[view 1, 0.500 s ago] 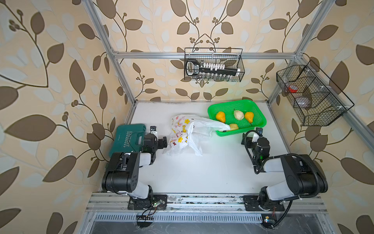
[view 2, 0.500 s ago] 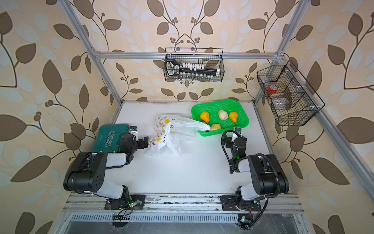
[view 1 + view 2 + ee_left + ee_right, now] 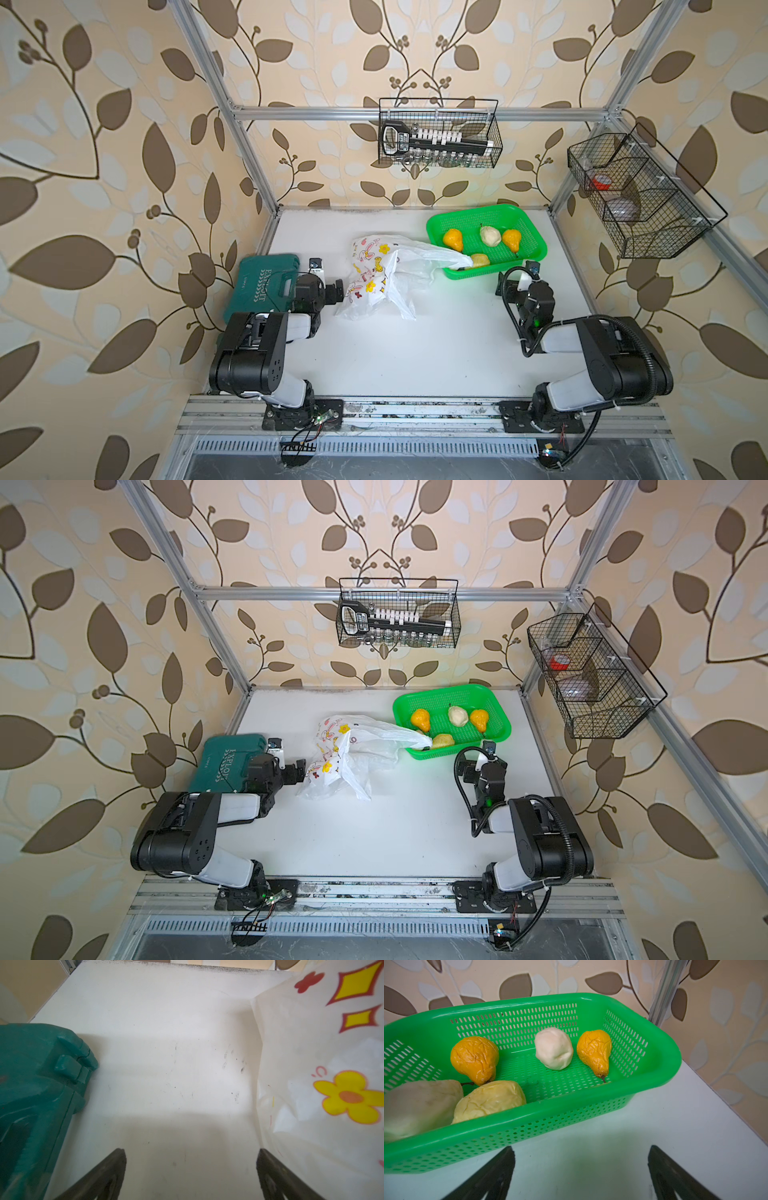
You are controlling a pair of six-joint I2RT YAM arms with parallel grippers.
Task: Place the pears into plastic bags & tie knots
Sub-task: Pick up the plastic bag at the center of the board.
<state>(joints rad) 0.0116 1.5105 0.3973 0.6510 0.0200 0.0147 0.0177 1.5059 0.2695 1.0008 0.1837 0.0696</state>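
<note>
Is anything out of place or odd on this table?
The thin white printed plastic bag lies crumpled, one end draped over the rim of the green perforated basket, partly hiding a pale yellow pear.

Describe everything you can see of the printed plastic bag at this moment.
The plastic bag is thin, translucent white film printed with rabbits, yellow flowers and red marks. It lies crumpled and slack on the white table; no knot shows and nothing is visible inside. One long end drapes over the near rim of the green basket, against a pale pear. The open left gripper sits at its opposite edge; whether they touch cannot be told.
</note>
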